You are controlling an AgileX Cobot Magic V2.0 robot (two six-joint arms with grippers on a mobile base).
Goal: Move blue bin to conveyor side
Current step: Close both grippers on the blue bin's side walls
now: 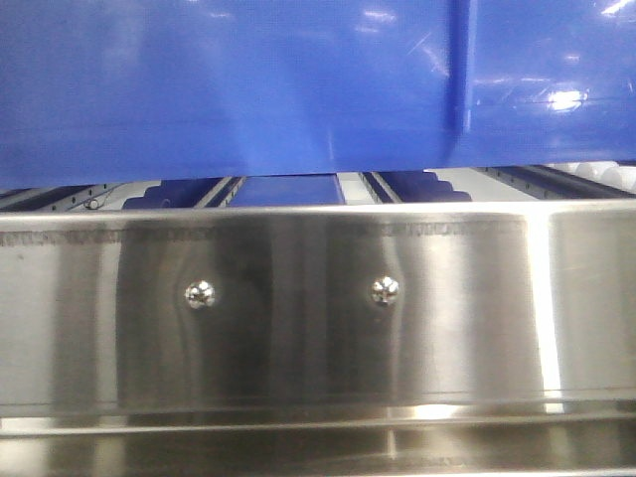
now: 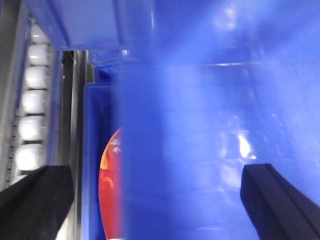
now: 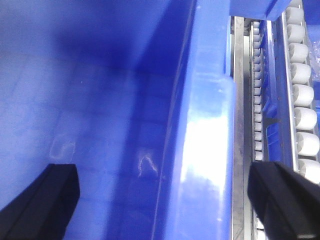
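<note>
The blue bin (image 1: pixel 298 89) sits just behind the steel rail (image 1: pixel 318 298), with the left fingers (image 2: pixel 35 197) and right fingers (image 3: pixel 285 200) spread wide astride its walls: the grasping stage, I judge, needing both to close next.

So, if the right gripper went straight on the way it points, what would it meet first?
Probably the large glossy bright-blue plastic bin: its thick rim lies dead ahead, between the open fingers of the right gripper. How far off it is stays unclear.
</note>
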